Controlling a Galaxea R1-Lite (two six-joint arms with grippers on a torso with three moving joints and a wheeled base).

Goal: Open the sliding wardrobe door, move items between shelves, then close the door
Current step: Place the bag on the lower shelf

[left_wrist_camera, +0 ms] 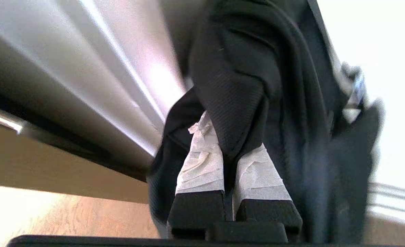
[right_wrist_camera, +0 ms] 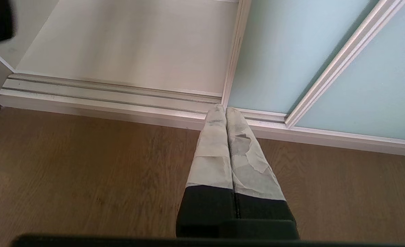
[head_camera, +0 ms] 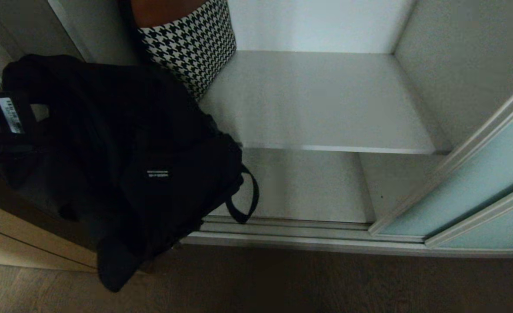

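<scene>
Head view: wardrobe door is slid off to the right, opening clear. Black bag hangs at the left, in front of the shelves, bulk out past the front edge of the upper shelf, bottom sagging low over the door track and the wood floor. Strap loop dangles on its right side. Houndstooth bag sits far left on the upper shelf, just behind the black bag. Lower shelf is bare where it shows. The left gripper's dark body, with a white label, shows at the left edge beside the black fabric.

Left wrist view: left gripper is clamped on a fold of the bag's fabric, taped fingers nearly together with cloth pinched between them. Rest of the bag drapes around and beyond the fingers. Thin pinch on soft cloth, so I'd judge slip a real risk.

Right wrist view: right gripper is parked low, fingers pressed together on nothing, pointing at the track where the door frame ends. Not involved.

How I'd do the step:
- Carry slow, no jerks; the load swings and the pinch is small.
- Get the sagging bottom above the target shelf's front edge before pushing in, else it catches.
- Watch the strap loop near the track and shelf edge.
- Stay right of the houndstooth bag, set down on bare board.
- Release only once the weight rests on the shelf.
</scene>
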